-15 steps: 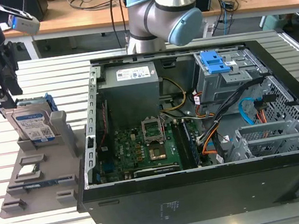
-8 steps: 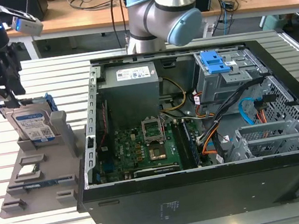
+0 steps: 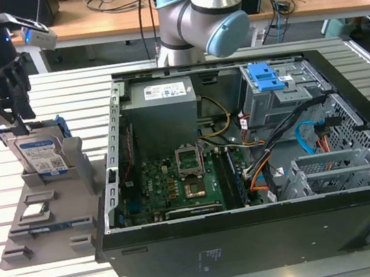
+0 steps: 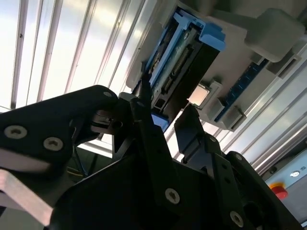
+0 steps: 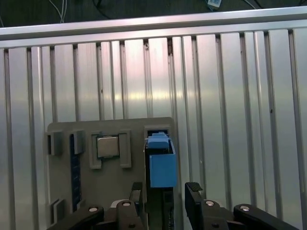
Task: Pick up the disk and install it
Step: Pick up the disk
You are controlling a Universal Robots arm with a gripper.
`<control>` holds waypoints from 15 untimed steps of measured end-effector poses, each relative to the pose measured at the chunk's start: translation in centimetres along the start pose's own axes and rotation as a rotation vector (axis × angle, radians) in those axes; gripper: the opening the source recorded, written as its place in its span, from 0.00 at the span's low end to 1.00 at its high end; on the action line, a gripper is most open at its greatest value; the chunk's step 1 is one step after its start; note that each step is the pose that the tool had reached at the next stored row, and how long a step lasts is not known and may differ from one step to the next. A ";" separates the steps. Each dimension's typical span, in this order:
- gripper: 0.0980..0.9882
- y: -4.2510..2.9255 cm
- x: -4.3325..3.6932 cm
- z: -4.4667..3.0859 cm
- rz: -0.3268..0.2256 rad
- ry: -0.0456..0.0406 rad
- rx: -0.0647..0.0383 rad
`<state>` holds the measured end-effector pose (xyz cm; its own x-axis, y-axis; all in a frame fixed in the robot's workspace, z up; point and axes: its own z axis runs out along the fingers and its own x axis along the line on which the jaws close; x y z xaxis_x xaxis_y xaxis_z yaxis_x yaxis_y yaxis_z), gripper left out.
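Right now you're on the pick-up: your fingers, open and gripping nothing, straddle the disk standing upright in the grey holder on the table, so closing likely calls for a square bite on its flat faces.

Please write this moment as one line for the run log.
silver rectangular disk in blue plastic carrier: upright in grey plastic holder | black gripper: open, over its top edge | status: not lifted

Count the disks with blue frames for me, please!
1. The disk stands upright in the grey holder, just below the end effector; more could hide inside the computer case.
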<state>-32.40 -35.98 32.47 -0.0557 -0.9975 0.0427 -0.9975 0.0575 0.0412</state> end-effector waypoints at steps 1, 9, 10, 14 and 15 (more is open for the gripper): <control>0.43 0.00 -0.01 0.19 0.000 0.0000 0.000; 0.43 -0.09 -0.06 2.22 -0.001 0.0000 0.000; 0.43 -0.10 -0.07 2.49 -0.001 0.0001 0.000; 0.43 -0.13 0.03 3.13 -0.023 0.0009 0.001; 0.43 -0.14 0.05 3.23 -0.051 0.0021 0.002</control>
<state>-32.41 -36.16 29.25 -0.0048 -0.9991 0.0427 -0.9991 0.0066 0.0412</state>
